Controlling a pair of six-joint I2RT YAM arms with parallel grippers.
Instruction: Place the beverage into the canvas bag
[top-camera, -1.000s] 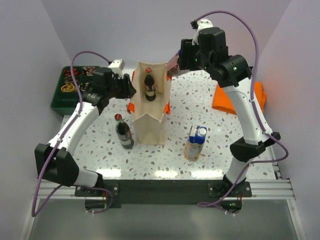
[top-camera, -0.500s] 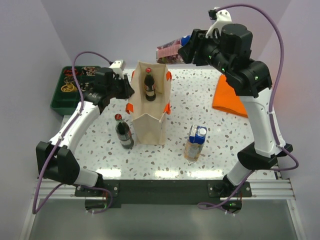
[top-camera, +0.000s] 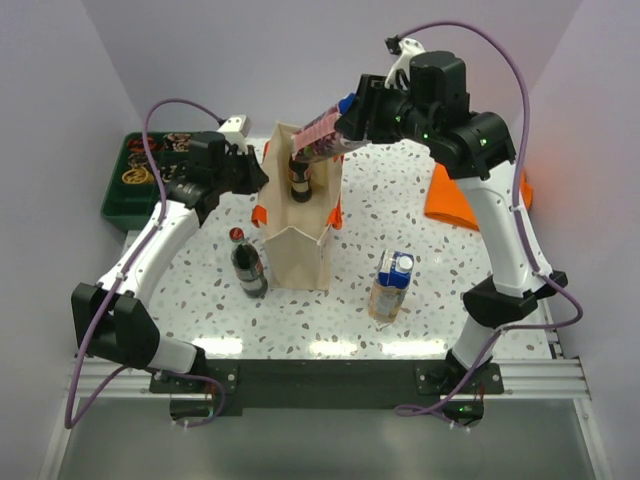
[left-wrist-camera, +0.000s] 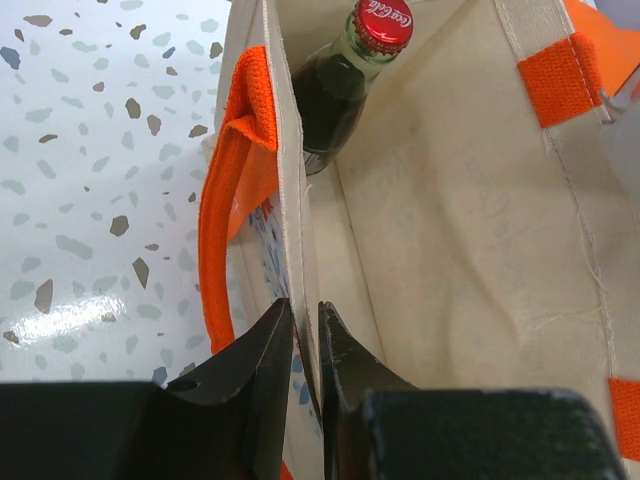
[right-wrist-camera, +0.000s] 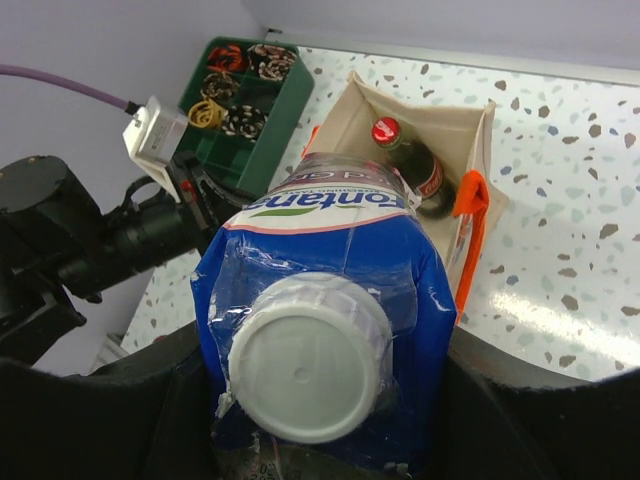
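Right end effector (top-camera: 352, 118) is clamping the blue-topped carton (right-wrist-camera: 320, 290) — tilted, hovering above the open canvas bag (top-camera: 300, 250); left end effector (left-wrist-camera: 305, 335) is pinching the bag's rim — a bottle (left-wrist-camera: 345, 85) is standing inside.

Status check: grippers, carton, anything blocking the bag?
Left gripper shut on canvas bag rim. Right gripper shut on carton, tilted above bag opening. Cola bottle already inside, space beside it.

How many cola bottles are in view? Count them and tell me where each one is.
2. One cola bottle stands inside the canvas bag; the second bottle stands on the table just left of the bag. Part of the bag's inside is hidden.
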